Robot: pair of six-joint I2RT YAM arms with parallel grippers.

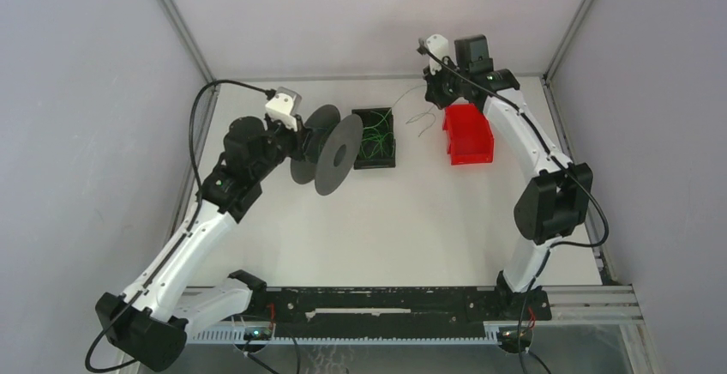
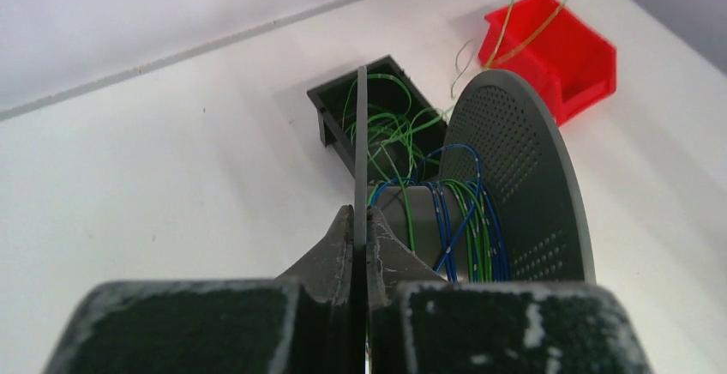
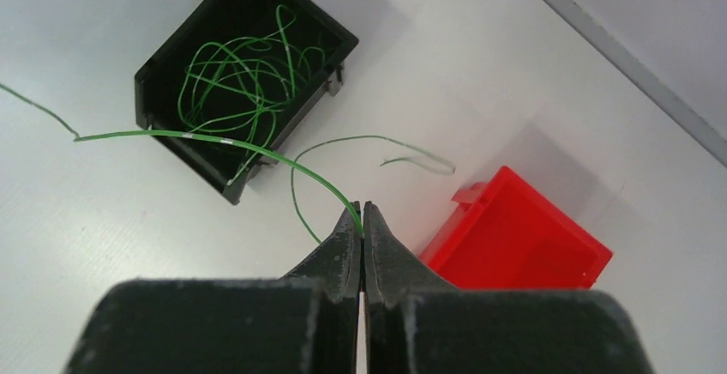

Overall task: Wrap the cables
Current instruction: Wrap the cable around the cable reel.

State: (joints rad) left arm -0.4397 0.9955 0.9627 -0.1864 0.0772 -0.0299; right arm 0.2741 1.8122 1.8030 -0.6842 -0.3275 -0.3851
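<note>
Currently, the green cable (image 3: 197,136) is pinched at one point between the closed fingers of the right end effector (image 3: 362,215). From there it arcs over the near corner of the black bin (image 3: 184,158) and runs on toward the robot's left. The spool (image 1: 330,151) lies in that direction. The left end effector (image 2: 360,220) is clamped shut on the rim of the spool's near flange and holds it above the table (image 1: 386,237). The flanges stand upright and the core axis is roughly level, with green and blue turns already on the core. The coming move likely depends on keeping the cable run square to that axis. More green cable lies tangled in the black bin. The red bin (image 3: 549,250) sits just beside the right end effector, and the room between the arms looks adequate.
</note>
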